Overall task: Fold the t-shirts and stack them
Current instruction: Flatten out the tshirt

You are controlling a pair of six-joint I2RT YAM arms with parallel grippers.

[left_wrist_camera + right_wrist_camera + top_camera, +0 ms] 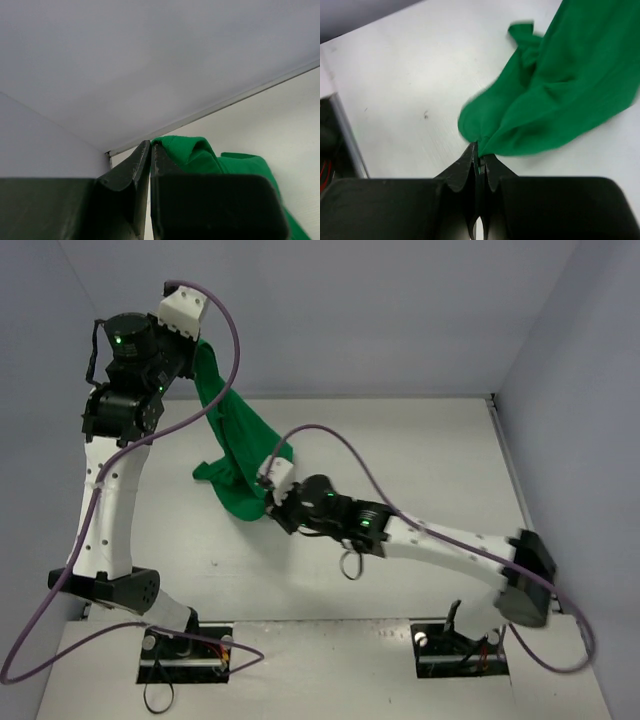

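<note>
One bright-green t-shirt [232,440] hangs stretched between my two grippers above the white table. My left gripper [200,348] is raised high at the back left and is shut on the shirt's upper edge, which shows beside its fingers in the left wrist view [200,155]. My right gripper [268,502] is low near the table's middle and is shut on the shirt's lower edge, where the cloth [550,95] bunches at the fingertips [470,154]. The lower part of the shirt hangs crumpled above the table.
The white table [420,450] is boxed by pale blue-grey walls at the back and both sides. Purple cables loop from both arms. The two arm bases sit at the near edge [185,650] [460,645].
</note>
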